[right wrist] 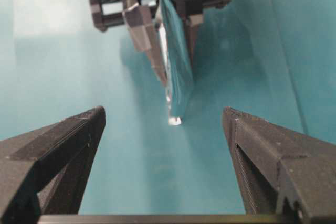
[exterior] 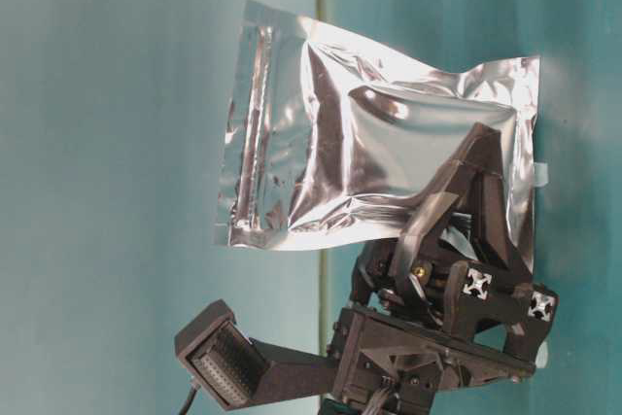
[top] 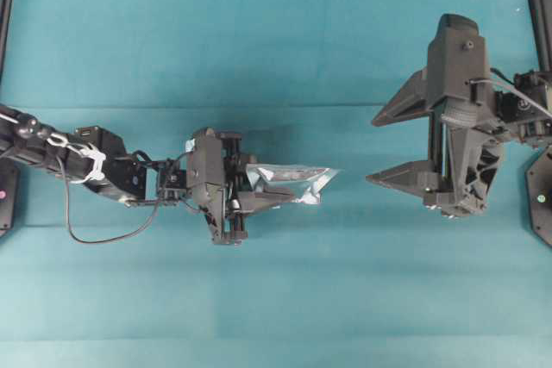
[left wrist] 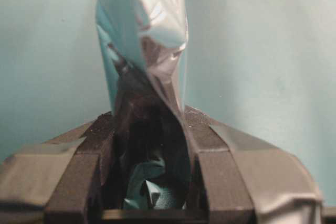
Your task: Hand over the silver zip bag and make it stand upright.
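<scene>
The silver zip bag (top: 297, 180) is held upright on the teal table, edge-on from above. My left gripper (top: 274, 189) is shut on one end of it. At table level the crinkled foil (exterior: 369, 143) spreads wide, its zip strip (exterior: 255, 133) at the end away from the left fingers (exterior: 457, 206). In the left wrist view the bag (left wrist: 152, 45) rises from between the jaws of the left gripper (left wrist: 149, 129). My right gripper (top: 371, 149) stands open, apart from the bag's free end. Its wrist view has the bag (right wrist: 177, 72) straight ahead, beyond the right gripper (right wrist: 163, 114).
Teal cloth (top: 276, 299) covers the table. Black frame posts stand at the left edge (top: 7, 200) and the right edge (top: 543, 187). A cable (top: 103, 237) loops below the left arm.
</scene>
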